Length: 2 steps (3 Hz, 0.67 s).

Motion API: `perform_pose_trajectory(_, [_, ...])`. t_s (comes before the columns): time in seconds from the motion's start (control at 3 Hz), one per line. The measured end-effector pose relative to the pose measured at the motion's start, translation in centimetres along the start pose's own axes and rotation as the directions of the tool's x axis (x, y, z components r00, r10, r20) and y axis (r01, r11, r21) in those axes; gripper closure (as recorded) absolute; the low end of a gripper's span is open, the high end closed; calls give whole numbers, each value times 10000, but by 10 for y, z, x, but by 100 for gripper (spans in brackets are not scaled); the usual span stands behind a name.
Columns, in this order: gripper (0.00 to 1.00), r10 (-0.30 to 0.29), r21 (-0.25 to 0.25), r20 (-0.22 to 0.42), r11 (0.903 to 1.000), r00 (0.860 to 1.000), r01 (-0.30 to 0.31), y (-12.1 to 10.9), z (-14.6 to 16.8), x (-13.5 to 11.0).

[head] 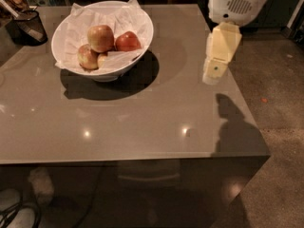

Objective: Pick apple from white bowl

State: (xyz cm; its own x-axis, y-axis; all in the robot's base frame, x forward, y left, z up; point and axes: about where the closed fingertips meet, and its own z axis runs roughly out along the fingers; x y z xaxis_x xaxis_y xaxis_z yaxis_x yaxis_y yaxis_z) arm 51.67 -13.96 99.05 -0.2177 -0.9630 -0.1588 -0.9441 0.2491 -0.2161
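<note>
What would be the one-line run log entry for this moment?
phase: approach | gripper: over table's right edge, apart from white bowl | apple: in bowl, untouched

One view only: we look down from high, front of table [142, 122], mid-range. White bowl [102, 34] upper left, gripper [211, 75] hanging over right edge.

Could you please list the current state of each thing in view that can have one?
Large pale yellow-tan apple with a reddish blush: in the bowl, ungrasped.
Deep red apple: in the bowl, beside it.
Smaller yellow-red apple: in the bowl, at the front.
Wide glossy white bowl with crinkled paper lining: upright on the table.
Small black mesh basket: upright, at the table's far left corner.
Cream gripper: above the table's right edge, apart from the bowl.
</note>
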Motion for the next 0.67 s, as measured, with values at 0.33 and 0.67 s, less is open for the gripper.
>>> perform_pose_trajectory(0.33, [0,-118,211,191,9997,9997,114,-5,-1,-11])
perform_pose_trajectory(0.67, [0,-204,375,516,9991,9985,185,-12,-2,-21])
